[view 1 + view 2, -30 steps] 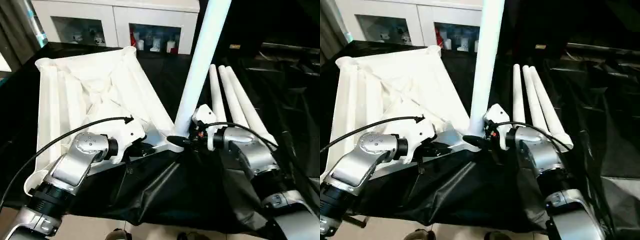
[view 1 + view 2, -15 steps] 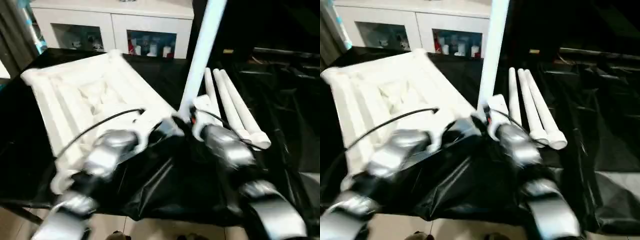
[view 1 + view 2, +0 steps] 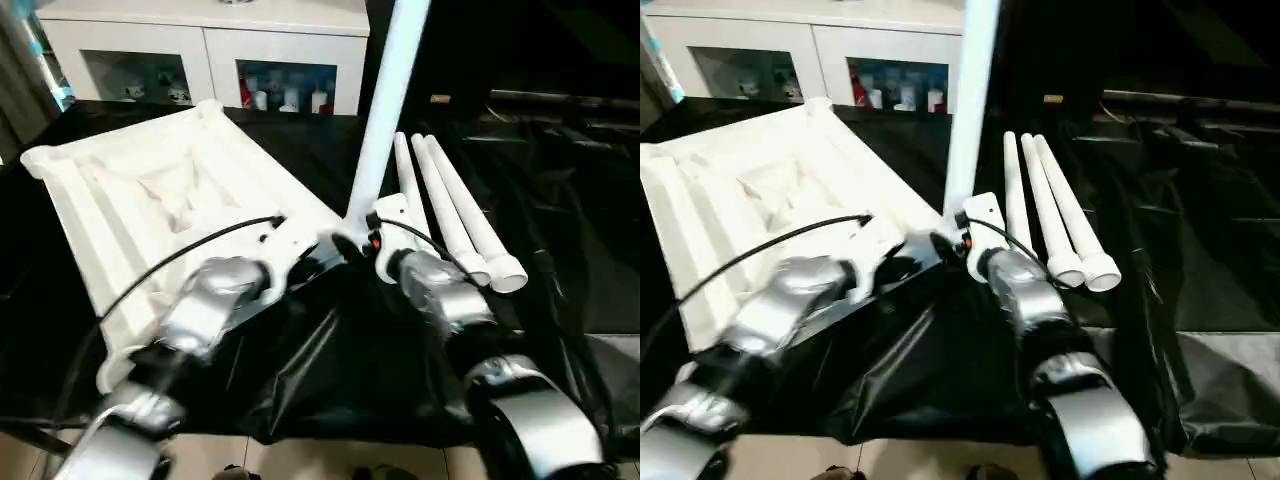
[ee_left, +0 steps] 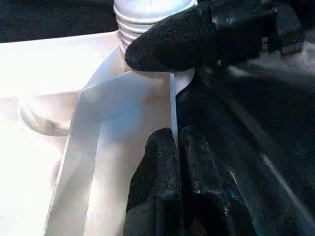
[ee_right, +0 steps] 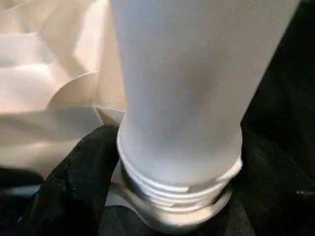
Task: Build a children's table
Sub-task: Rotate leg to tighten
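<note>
Black sheeting drapes the counter (image 3: 330, 370), where the upturned table top (image 3: 130, 200) lies before a white cabinet (image 3: 210, 55), three spare legs (image 3: 450, 220) beside it. One leg (image 3: 385, 110) stands upright in the near corner socket, both arms meeting at its base. From the left wrist, the left pincer (image 4: 176, 147) is pinched shut on the top's thin rim. From the right wrist, the right pincer (image 5: 162, 162) brackets the leg's threaded base; whether it grips cannot be told. Screwing in the first leg appears underway; next it likely needs further turning.

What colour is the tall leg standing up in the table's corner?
White all over. The upright leg shows best in the left eye view, rising from the table top.
</note>
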{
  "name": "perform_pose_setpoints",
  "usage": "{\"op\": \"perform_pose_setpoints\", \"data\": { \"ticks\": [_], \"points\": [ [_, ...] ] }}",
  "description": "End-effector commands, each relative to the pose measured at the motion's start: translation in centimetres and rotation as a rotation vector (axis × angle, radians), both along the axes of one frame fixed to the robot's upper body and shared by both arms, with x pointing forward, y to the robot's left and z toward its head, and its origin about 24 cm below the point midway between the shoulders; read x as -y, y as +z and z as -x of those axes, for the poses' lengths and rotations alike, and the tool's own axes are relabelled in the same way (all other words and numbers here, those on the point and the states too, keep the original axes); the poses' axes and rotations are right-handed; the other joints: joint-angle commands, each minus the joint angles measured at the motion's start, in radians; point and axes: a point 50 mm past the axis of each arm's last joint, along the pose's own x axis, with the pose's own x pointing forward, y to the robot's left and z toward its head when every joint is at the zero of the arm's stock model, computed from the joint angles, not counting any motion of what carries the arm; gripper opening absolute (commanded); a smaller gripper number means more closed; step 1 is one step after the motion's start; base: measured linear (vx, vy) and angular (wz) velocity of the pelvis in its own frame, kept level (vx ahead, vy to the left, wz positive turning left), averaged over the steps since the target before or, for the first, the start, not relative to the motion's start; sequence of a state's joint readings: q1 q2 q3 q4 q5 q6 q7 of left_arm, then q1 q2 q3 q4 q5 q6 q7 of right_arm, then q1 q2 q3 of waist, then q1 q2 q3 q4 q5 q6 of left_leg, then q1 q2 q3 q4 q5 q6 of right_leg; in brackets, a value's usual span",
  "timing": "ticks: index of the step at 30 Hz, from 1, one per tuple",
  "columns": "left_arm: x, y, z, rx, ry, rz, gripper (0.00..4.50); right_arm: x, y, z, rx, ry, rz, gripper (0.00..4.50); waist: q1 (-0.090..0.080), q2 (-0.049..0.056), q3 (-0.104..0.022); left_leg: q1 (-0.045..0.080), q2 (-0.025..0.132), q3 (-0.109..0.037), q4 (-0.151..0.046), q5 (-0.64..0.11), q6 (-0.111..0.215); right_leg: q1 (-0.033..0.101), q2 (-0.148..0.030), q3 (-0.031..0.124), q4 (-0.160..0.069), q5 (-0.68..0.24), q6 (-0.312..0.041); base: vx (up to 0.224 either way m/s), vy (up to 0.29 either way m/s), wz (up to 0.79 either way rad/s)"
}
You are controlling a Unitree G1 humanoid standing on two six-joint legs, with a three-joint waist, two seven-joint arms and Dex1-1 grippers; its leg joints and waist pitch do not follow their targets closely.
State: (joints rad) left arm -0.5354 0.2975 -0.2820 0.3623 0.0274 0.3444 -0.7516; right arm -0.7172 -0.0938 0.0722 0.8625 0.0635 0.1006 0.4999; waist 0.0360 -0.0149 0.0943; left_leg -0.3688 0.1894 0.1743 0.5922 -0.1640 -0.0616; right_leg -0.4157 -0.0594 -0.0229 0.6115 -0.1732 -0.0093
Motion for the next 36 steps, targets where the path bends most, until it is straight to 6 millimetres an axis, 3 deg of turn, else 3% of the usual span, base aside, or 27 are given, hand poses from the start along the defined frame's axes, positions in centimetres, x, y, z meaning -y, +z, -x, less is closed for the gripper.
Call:
{"op": "perform_pose_setpoints", "data": {
  "ticks": [1, 6, 8, 10, 12, 17, 20, 28, 33, 34, 36],
  "points": [
    [1.2, 0.4, 1.2, 0.001, -0.153, 0.063, 0.0, 0.4, -0.5, 0.6, -0.022, 0.091, 0.031, 3.56, 0.009, 0.007, -0.078, 0.012, 0.031, -0.011, -0.077, -0.351, -0.003, 0.037, -0.068, 0.034, -0.086, -0.344, -0.19, 0.0, 0.0, 0.0],
    [0.0, 0.1, 2.3, -0.033, -0.23, 0.055, 0.0, 2.2, 0.6, 1.2, 0.029, 0.216, 0.049, 3.56, 0.017, 0.01, -0.09, 0.007, 0.029, -0.004, -0.069, -0.246, 0.019, 0.051, -0.062, 0.033, -0.069, -0.182, -0.234, 0.0, 0.0, 0.0],
    [-0.7, 0.1, 2.8, -0.048, -0.259, 0.058, 0.0, 3.1, 0.9, 1.8, 0.029, 0.292, 0.064, 3.56, 0.027, 0.014, -0.097, 0.006, 0.029, -0.002, -0.063, -0.182, 0.043, 0.057, -0.061, 0.032, -0.058, -0.091, -0.253, 0.0, 0.0, 0.0],
    [-1.0, 0.2, 3.1, -0.056, -0.273, 0.061, 0.0, 3.3, 1.0, 2.0, 0.029, 0.324, 0.075, 3.56, 0.028, 0.016, -0.097, 0.005, 0.029, 0.0, -0.062, -0.16, 0.056, 0.056, -0.06, 0.029, -0.055, -0.057, -0.27, 0.0, 0.0, 0.0],
    [-1.5, 0.2, 3.5, -0.07, -0.292, 0.062, 0.0, 3.7, 1.1, 2.4, 0.027, 0.367, 0.087, 3.56, 0.029, 0.016, -0.094, 0.006, 0.03, 0.001, -0.063, -0.181, 0.053, 0.056, -0.061, 0.028, -0.06, -0.094, -0.272, 0.0, 0.0, 0.0],
    [-2.2, 0.3, 3.9, -0.081, -0.307, 0.062, 0.0, 3.9, 1.3, 3.0, 0.028, 0.429, 0.097, 3.56, 0.027, 0.018, -0.086, 0.01, 0.033, -0.006, -0.072, -0.278, 0.008, 0.051, -0.062, 0.026, -0.074, -0.266, -0.23, 0.0, 0.0, 0.0],
    [-2.5, 0.3, 4.1, -0.088, -0.314, 0.064, 0.0, 3.7, 1.3, 3.2, 0.023, 0.451, 0.093, 3.56, 0.028, 0.017, -0.087, 0.012, 0.032, -0.007, -0.072, -0.283, 0.003, 0.05, -0.063, 0.027, -0.074, -0.284, -0.218, 0.0, 0.0, 0.0],
    [-2.7, 0.3, 4.1, -0.094, -0.304, 0.063, 0.0, 3.5, 1.0, 3.5, 0.002, 0.455, 0.064, 2.92, 0.028, 0.015, -0.089, 0.007, 0.03, -0.005, -0.068, -0.232, 0.015, 0.053, -0.062, 0.027, -0.068, -0.211, -0.233, 0.0, 0.0, 0.0],
    [-2.3, 0.1, 3.0, -0.077, -0.201, 0.067, 0.0, 3.2, -0.3, 2.6, -0.017, 0.234, 0.044, 2.76, 0.022, 0.014, -0.084, 0.007, 0.028, -0.006, -0.072, -0.255, -0.006, 0.05, -0.064, 0.026, -0.074, -0.284, -0.216, 0.0, 0.0, 0.0],
    [-2.1, 0.0, 2.5, -0.07, -0.156, 0.069, 0.0, 3.2, -0.8, 2.2, -0.032, 0.13, 0.032, 2.76, 0.021, 0.012, -0.087, 0.009, 0.029, -0.008, -0.072, -0.263, -0.014, 0.052, -0.064, 0.025, -0.074, -0.304, -0.204, 0.0, 0.0, 0.0],
    [-1.4, -0.1, 1.6, -0.058, -0.073, 0.078, 0.0, 2.7, -2.0, 1.7, -0.074, -0.038, 0.008, 2.76, 0.013, 0.014, -0.08, 0.011, 0.024, -0.008, -0.074, -0.291, -0.028, 0.045, -0.065, 0.025, -0.082, -0.371, -0.193, 0.0, 0.0, 0.0]
  ]
}}
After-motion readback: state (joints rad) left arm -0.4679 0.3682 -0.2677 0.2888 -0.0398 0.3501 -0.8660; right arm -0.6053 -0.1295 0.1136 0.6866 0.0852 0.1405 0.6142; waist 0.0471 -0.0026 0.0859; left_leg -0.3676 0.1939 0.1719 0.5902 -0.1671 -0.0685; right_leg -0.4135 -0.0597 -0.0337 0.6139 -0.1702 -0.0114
